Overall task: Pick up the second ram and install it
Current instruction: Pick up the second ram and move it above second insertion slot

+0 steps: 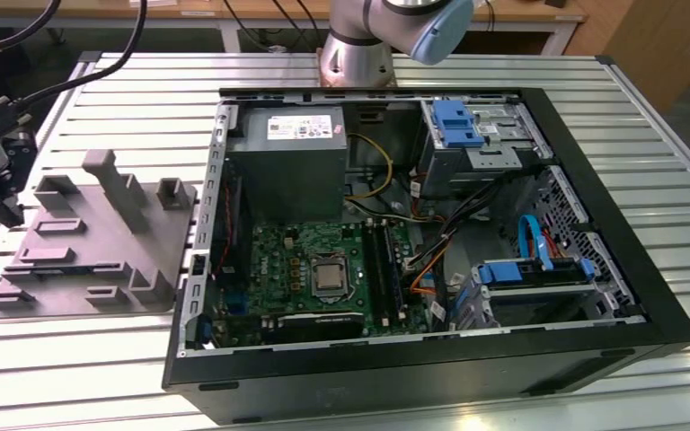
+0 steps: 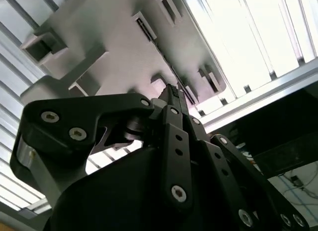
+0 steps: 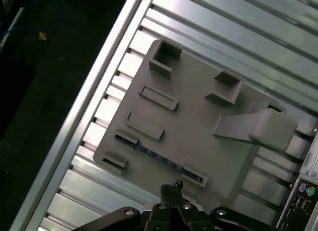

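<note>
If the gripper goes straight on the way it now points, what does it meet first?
Probably the ram lying in the grey fixture, just ahead of the gripper. Depth is unclear, so it might touch the fixture beside the ram first.

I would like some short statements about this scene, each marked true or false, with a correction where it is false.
1. The computer case lies open on the slatted table. True.
2. The second ram is already installed inside the case. False: in the first wrist view it lies in a slot of the gray fixture.
3. The gripper is inside the case. False: it is outside the case, close to the fixture's edge.
4. The fixture stands at the exterior view's left of the case. True.
5. The jaws hold the ram. False: the ram lies in the fixture, not between the jaws.
</note>
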Robot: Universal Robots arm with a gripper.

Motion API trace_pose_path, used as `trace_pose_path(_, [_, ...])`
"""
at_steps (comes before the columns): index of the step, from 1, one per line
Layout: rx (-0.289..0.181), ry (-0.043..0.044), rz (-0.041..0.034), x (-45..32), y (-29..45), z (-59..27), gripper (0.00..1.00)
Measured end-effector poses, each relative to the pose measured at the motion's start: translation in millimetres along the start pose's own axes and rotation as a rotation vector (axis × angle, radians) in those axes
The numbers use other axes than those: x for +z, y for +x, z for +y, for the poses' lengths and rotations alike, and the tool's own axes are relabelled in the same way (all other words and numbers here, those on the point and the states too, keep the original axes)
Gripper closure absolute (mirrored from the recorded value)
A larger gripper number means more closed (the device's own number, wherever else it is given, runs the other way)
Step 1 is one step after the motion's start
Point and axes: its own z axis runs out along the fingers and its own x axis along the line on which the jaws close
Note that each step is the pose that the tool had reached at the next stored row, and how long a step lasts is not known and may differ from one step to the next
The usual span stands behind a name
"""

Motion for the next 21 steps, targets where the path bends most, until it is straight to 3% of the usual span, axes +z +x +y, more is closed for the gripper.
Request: trace_pose_path(21, [-0.382,-0.0088,0.0169,2.0,0.1,-0.1,0.90])
